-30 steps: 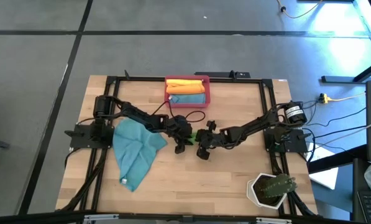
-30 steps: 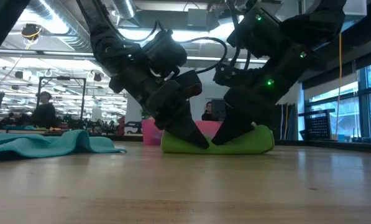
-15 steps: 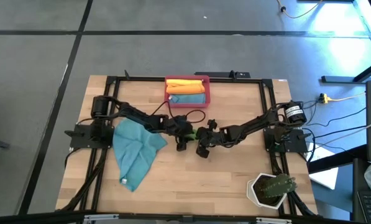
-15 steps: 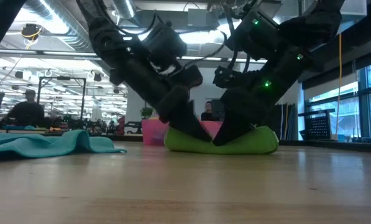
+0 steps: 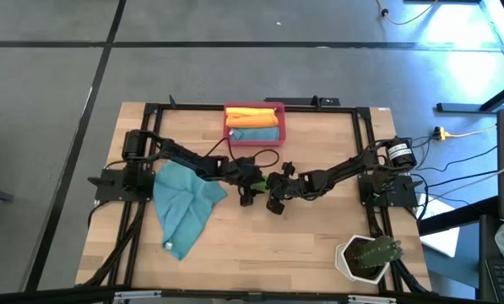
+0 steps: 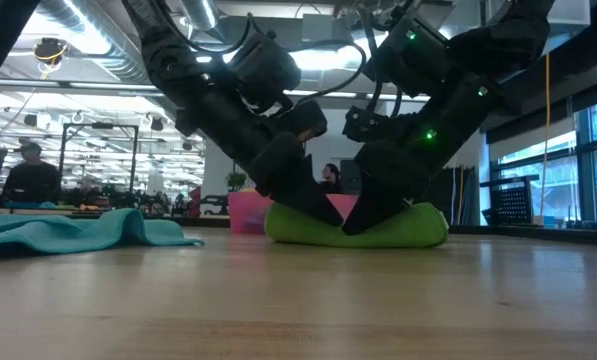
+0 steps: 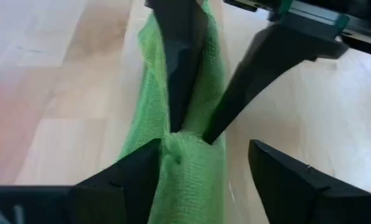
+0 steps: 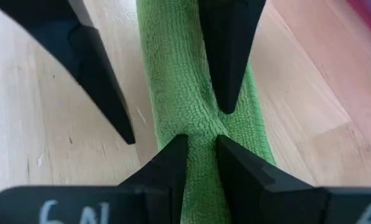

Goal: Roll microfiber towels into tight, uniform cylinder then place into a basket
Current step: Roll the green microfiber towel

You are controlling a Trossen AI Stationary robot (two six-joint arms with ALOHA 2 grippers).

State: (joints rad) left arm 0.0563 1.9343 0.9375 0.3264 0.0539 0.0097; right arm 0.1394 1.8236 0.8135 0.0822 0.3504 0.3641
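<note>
Wooden table (image 5: 302, 245) carries unlabelled green towel (image 6: 378, 228), pinched by right end effector (image 8: 201, 158).

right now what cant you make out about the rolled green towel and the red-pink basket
- High view: rolled green microfiber towel mostly covered by left gripper and right gripper.
- Low view: red-pink plastic basket half hidden behind towel; contents unseen.
- Wrist views: towel ends cut off.

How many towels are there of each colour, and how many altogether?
Green towel, rolled, on the table between the two arms: 1
Teal-blue towels: 2, one spread on the table and one in the basket
Orange or yellow rolls at the back of the basket: I can't tell whether 1 or 2
Total: at least 4 towels
</note>
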